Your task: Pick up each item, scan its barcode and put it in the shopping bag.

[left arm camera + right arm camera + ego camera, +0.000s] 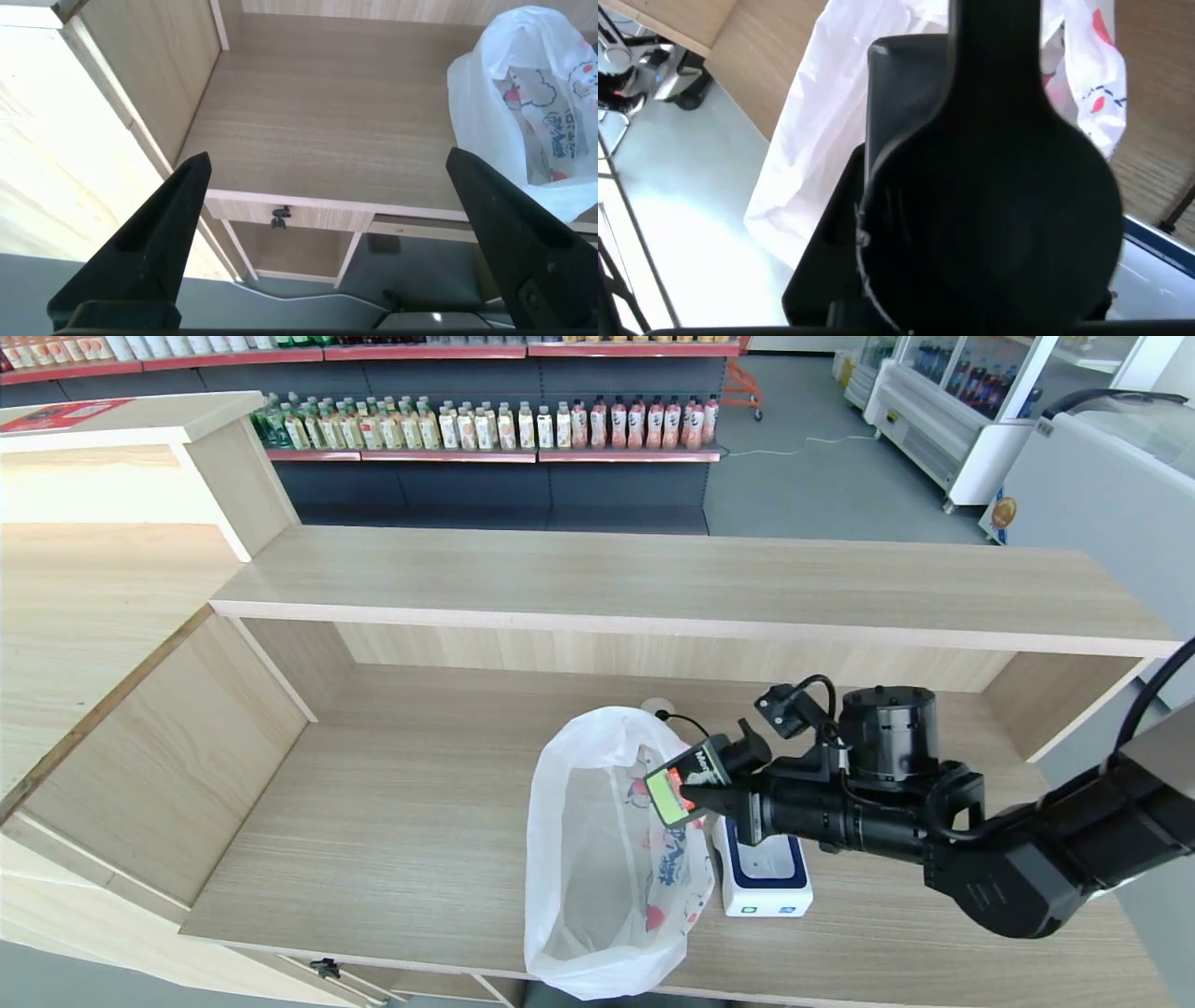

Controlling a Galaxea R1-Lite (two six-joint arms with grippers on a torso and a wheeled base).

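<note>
Right jaws pinching small green-labelled packet [668, 795] at rim of shopping bag [579, 868]; white-and-blue box [767, 889] just beside bag on tabletop [392, 821]; left jaws spread wide, holding nothing.

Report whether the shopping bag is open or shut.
Open: the shopping bag sits on the counter, mouth gaping upward; the right pincer holds a small packet at its rim.

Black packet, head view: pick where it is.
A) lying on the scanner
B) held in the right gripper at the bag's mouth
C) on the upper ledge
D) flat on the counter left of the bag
B: the right gripper has its jaws shut on the black packet, held off the counter at the shopping bag's open rim.
</note>
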